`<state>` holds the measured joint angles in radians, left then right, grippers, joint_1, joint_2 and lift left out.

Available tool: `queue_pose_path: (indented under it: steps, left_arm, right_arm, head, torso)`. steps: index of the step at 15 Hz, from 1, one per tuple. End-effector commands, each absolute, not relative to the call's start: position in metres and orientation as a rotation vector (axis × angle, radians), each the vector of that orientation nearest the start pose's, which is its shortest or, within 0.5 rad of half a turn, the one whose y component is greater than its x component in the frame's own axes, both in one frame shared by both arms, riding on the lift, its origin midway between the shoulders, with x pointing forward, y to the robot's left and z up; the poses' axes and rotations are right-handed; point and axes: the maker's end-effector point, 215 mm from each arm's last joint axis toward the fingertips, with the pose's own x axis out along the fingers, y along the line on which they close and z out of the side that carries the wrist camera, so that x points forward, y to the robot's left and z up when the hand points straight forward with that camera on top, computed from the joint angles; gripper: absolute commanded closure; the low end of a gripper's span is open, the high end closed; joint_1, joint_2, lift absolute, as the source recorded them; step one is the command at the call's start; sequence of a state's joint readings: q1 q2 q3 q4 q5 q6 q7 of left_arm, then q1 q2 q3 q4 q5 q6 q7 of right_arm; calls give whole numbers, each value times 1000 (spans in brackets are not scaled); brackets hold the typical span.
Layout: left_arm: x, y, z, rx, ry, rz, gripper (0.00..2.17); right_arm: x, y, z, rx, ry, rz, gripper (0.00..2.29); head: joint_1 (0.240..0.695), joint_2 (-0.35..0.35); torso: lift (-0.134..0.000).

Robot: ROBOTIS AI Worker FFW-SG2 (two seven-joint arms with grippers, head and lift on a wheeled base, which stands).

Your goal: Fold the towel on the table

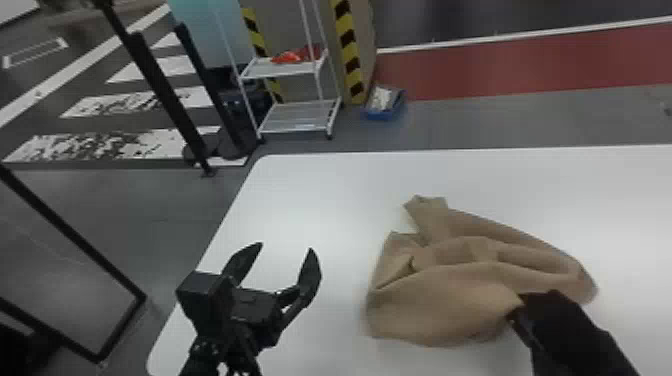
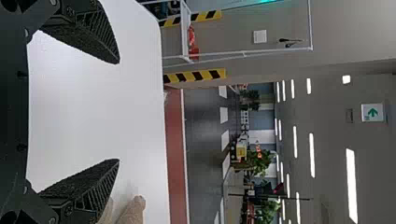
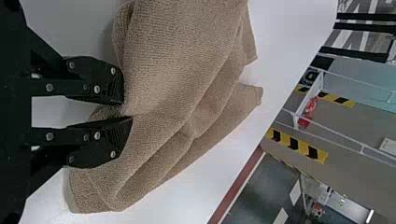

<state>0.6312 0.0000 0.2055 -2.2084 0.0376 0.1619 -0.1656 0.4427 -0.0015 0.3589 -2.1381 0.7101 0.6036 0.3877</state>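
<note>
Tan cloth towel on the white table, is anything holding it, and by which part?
The right gripper pinches the tan cloth towel by a fold on its near side, right of its middle. The left gripper is open and empty.

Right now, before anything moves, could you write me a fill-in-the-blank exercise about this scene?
The top of the table is ____. The left end effector holds nothing; its fingers are not shut but wide ____. The towel is gripped by just one end effector, the ____ one. Beyond the table, the striped bands are yellow and ____.

Missing words: white; open; right; black.
</note>
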Motion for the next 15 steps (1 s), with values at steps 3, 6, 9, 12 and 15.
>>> queue_pose_path:
  steps: [3,6,9,12,15]
  left_arm:
    - [405,300,-352,53,160,7,147]
    - [406,298,-353,51,162,4,147]
    - [407,295,-354,51,162,0,147]
    - [407,295,-355,50,164,0,147]
    - [405,294,-357,49,168,-2,147]
  right_arm:
    - [417,-113,-385,-338,374,401,2263]
    - [424,-164,-335,-213,301,332,2263]
    - [424,-183,-300,-30,222,364,2263]
    - [423,-177,-272,87,119,436,2263]
    - [416,-179,-225,259,-65,537,2263]
  head:
    - [695,310]
    - [695,251]
    - [695,174]
    - [695,159]
    - [695,165]
  torso:
    - [-125]
    - [-125]
    - [-125]
    - [-125]
    - [-125]
